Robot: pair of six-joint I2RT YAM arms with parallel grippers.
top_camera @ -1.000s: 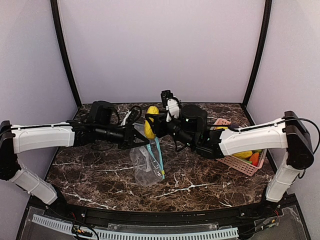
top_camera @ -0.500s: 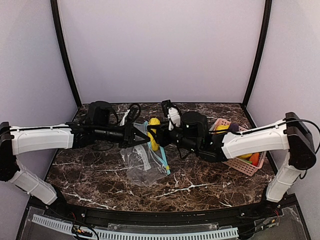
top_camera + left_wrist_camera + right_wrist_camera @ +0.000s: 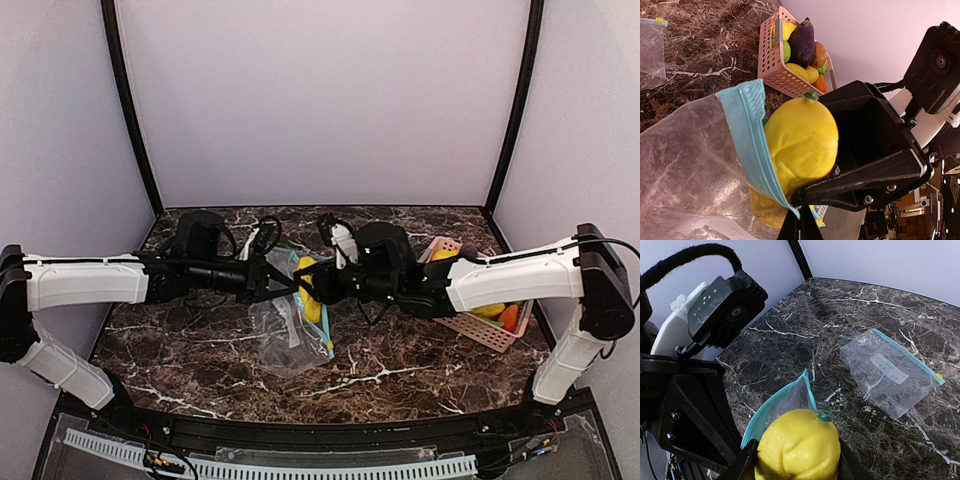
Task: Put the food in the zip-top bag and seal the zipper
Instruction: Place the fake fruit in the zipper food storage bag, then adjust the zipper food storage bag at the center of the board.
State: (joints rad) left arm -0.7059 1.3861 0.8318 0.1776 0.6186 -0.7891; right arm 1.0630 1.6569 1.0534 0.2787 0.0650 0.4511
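My right gripper (image 3: 312,283) is shut on a yellow toy fruit (image 3: 797,445) with a green stem and holds it at the mouth of the zip-top bag (image 3: 285,330). The fruit's lower part sits behind the bag's blue zipper strip (image 3: 747,135). My left gripper (image 3: 801,222) is shut on the bag's rim and holds the mouth up off the table. In the top view the left gripper (image 3: 283,283) is just left of the fruit (image 3: 307,285). More food (image 3: 802,42), purple, yellow, green and orange, lies in the pink basket (image 3: 771,60).
The pink basket (image 3: 480,325) stands on the right of the marble table, under the right arm. A second, empty zip-top bag (image 3: 890,370) lies flat on the table behind the arms; it also shows in the left wrist view (image 3: 650,50).
Both grippers have come down and closer together. The yellow fruit has moved from above the bag down into its mouth, and the bag now hangs lower against the table.
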